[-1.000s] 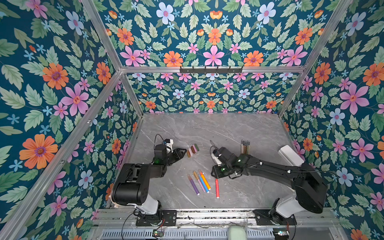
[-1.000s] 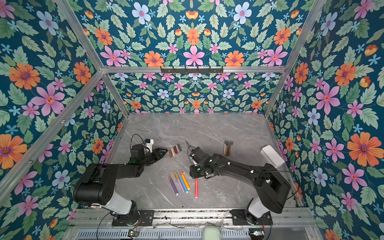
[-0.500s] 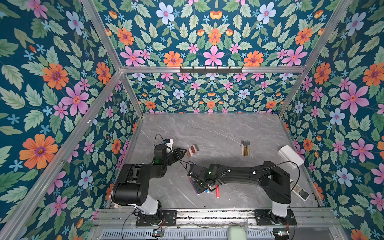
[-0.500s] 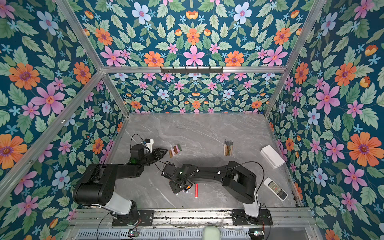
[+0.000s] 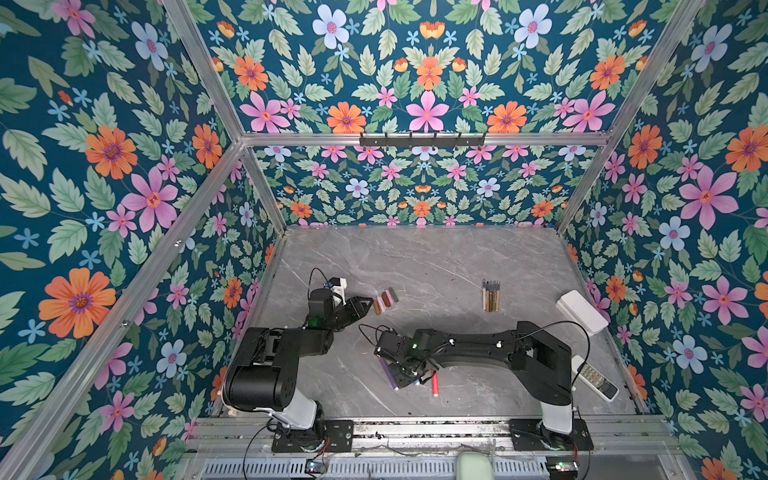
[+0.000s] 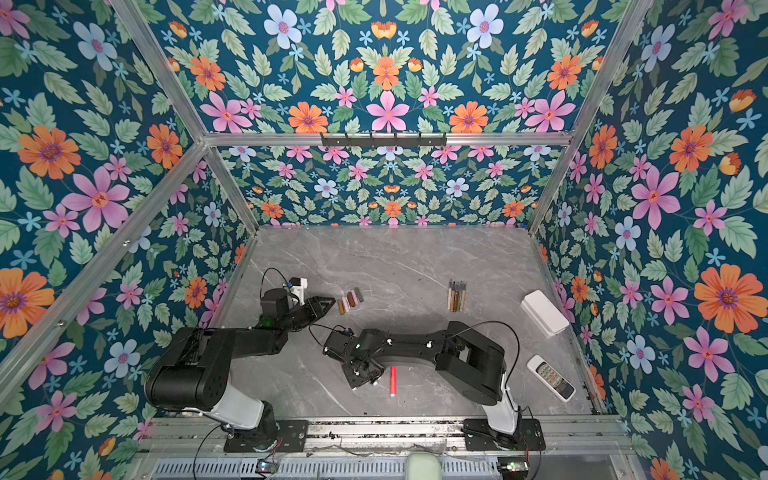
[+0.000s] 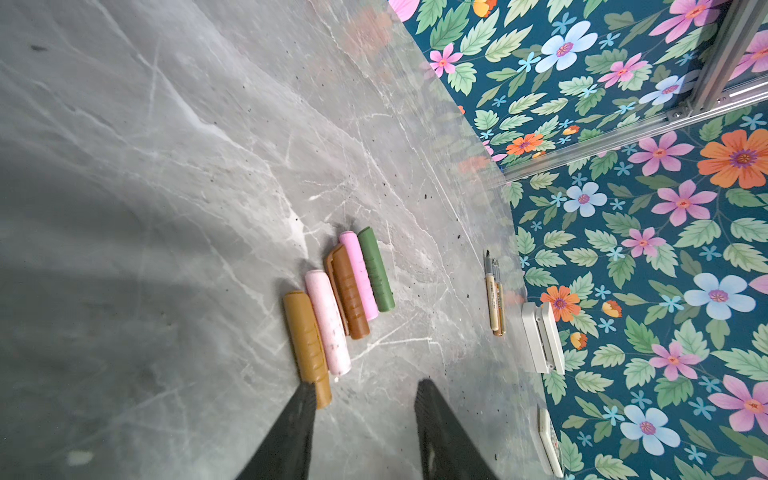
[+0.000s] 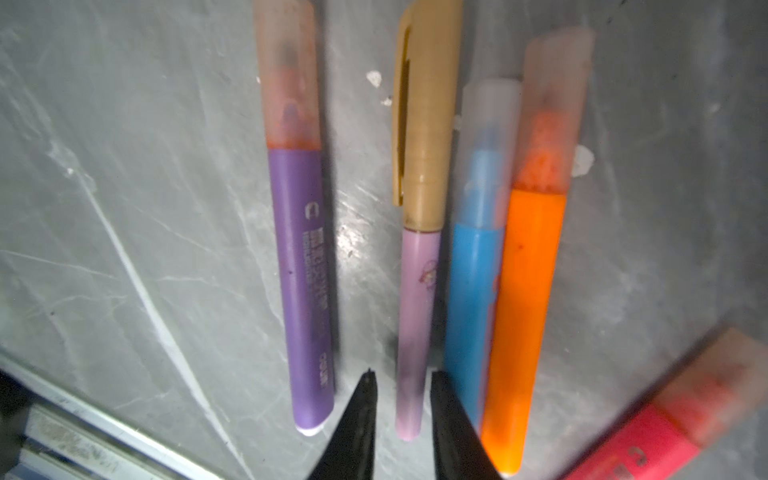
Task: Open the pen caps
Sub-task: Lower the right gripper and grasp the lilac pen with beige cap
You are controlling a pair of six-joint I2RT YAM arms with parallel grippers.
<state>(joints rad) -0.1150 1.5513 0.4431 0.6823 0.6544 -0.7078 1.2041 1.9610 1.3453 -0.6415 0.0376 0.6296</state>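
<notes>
1. Right gripper: jaws narrowly parted, set astride the lilac pen near its tail end; a firm pinch cannot be confirmed.
2. Pen is laid flat at the front middle of the table, long axis running straight ahead of the jaws, gold cap at the far end.
3. Left gripper: held open, empty, beside the loose caps, well apart from that cap.

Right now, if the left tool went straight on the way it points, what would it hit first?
Most likely the tan cap, lying just ahead of the left tool by one fingertip. The tool's height is unclear, so it might pass over.
</notes>
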